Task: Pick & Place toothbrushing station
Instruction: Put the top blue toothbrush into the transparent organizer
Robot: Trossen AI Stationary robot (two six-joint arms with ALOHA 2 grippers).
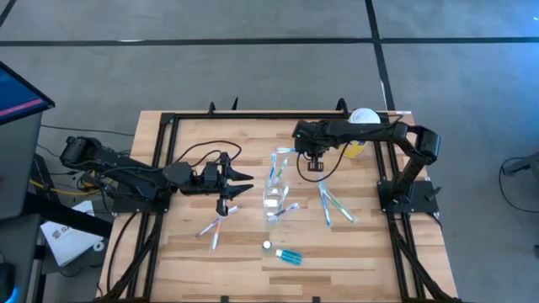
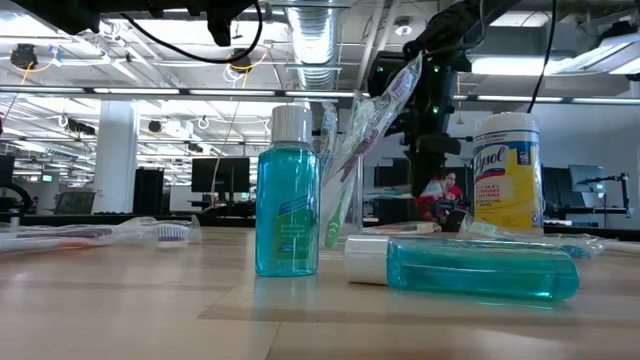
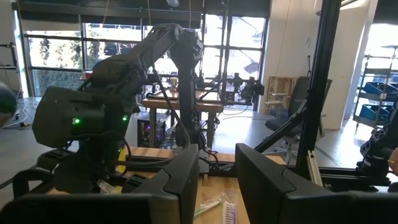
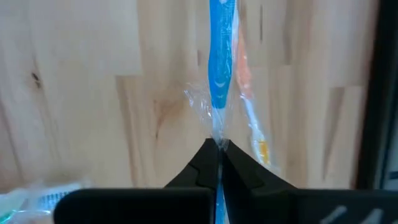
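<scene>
Tumbler [image 1: 274, 200] stands upright at mid-table with wrapped brushes [image 1: 276, 166] leaning out of it toward the far side; the low view shows them fanned behind an upright blue bottle [image 2: 288, 195]. A second blue tube [image 1: 290, 257] lies flat on the near part of the table, a white cap [image 1: 267, 246] just beside it. Loose brushes: a pair [image 1: 335, 204] right of the tumbler, another pair [image 1: 213, 227] left of it.

Right gripper [image 4: 218, 147] is above the table right of the tumbler, fingers pinched fully together on the clear wrapper of a blue brush [image 4: 219, 59], which sticks out sideways; an orange brush [image 4: 249, 106] lies on the boards beneath.

Left gripper [image 1: 240, 187] hovers left of the tumbler, fingers [image 3: 180, 177] narrowly parted, nothing between them.

Yellow canister [image 1: 362, 126] stands at the far right edge of the table [image 1: 168, 261].
</scene>
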